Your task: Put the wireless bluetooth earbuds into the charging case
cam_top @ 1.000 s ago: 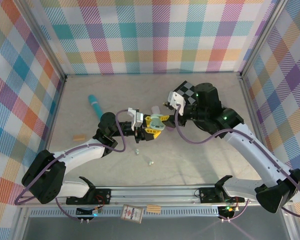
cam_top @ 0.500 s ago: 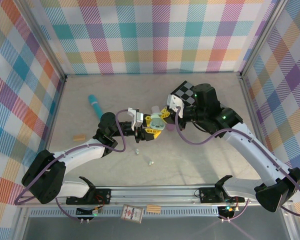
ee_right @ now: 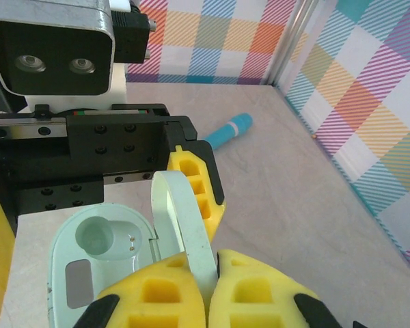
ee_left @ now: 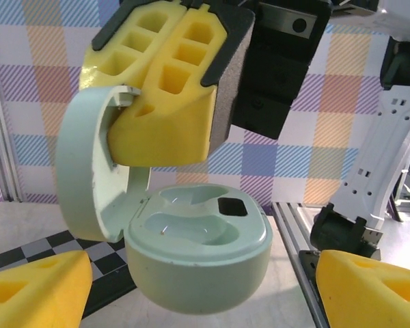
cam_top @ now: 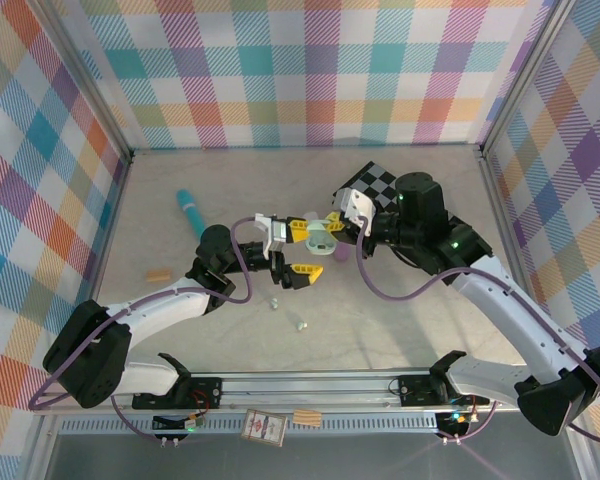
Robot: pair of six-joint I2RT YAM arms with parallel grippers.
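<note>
Now the left hand stands open and empty, with two pale earbuds on the worktop just nearside of it, nearer this arm. Rightward, the open mint charging case hangs aloft, its lid pinched by the right hand.

Two earbuds at about six o'clock of the charging case are small and pale. The lower edge of its lid is hidden between the pads of the right tool.
</note>
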